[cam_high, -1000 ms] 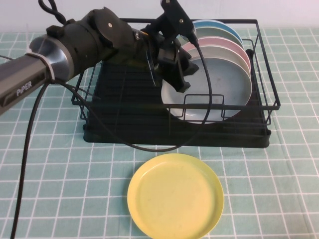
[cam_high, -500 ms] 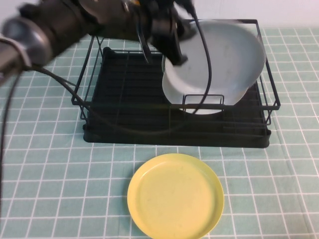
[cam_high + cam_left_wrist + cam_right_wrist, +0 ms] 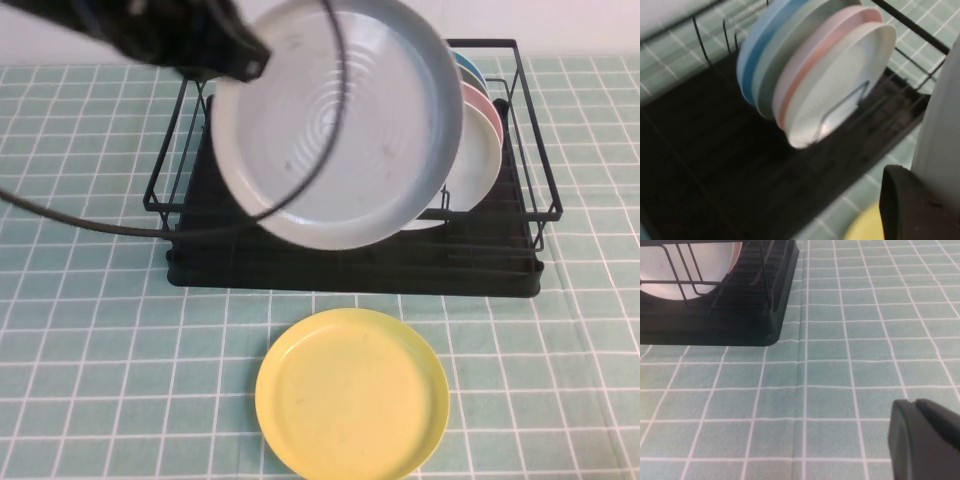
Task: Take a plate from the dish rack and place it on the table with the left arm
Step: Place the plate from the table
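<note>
My left gripper point(image 3: 243, 57) is shut on the left rim of the pale grey-blue plate point(image 3: 345, 125) and holds it high above the black dish rack point(image 3: 350, 265). The plate's ringed upper face faces the high camera, with the arm's black cable looping across it. In the left wrist view one black finger point(image 3: 912, 207) lies against the plate's edge point(image 3: 945, 120). My right gripper point(image 3: 926, 440) is shut and empty, low over the mint-green grid table point(image 3: 840, 365), right of the rack's corner point(image 3: 755, 315); it is not in the high view.
Several plates stay upright at the rack's right end: white point(image 3: 475, 150), pink, pale green and blue point(image 3: 752, 55). A yellow plate point(image 3: 352, 392) lies on the table point(image 3: 90, 330) in front of the rack. Open cloth lies left and right of it.
The left arm has lifted the grey-blue plate out of the rack, up and to the left, toward the camera. Its upper face now faces the camera. The other plates have not moved.
</note>
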You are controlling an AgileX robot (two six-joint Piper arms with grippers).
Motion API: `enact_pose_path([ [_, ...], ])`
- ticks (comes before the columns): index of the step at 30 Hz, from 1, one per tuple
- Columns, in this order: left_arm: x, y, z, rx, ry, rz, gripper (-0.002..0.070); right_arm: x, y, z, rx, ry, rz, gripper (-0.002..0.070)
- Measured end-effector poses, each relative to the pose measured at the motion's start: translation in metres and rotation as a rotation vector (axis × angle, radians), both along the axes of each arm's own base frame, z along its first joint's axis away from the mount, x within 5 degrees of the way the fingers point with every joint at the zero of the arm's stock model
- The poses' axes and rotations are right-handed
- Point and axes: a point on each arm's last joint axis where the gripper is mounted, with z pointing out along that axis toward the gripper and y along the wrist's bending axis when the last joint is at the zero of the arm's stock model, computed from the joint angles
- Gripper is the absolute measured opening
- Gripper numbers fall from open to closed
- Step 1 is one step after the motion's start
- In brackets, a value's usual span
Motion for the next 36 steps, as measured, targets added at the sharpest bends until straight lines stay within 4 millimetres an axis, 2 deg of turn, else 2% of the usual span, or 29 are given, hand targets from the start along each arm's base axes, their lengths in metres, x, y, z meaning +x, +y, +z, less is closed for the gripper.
enact_pose_path([
  [2,-0.001,0.013,-0.01,-0.082,0.09,0.04,0.0031,0.0,0.0,0.0,0.0,0.0,0.0,-0.0018],
  [4,-0.008,0.018,-0.03,-0.157,0.203,0.053,0.0031,0.0,0.0,0.0,0.0,0.0,0.0,-0.0018],
  [10,-0.041,0.022,-0.124,-0.187,0.513,0.098,0.0031,0.0,0.0,0.0,0.0,0.0,0.0,-0.0018],
  [14,-0.055,0.022,-0.163,-0.267,0.6,0.129,0.0031,0.0,0.0,0.0,0.0,0.0,0.0,-0.0018],
  [18,-0.057,0.021,-0.18,-0.299,0.599,0.142,0.0031,0.0,0.0,0.0,0.0,0.0,0.0,-0.0018],
  [30,-0.036,0.018,-0.227,-0.234,0.654,0.17,0.0031,0.0,0.0,0.0,0.0,0.0,0.0,-0.0018],
  [36,-0.03,0.016,-0.237,-0.238,0.641,0.154,0.0031,0.0,0.0,0.0,0.0,0.0,0.0,-0.0018],
])
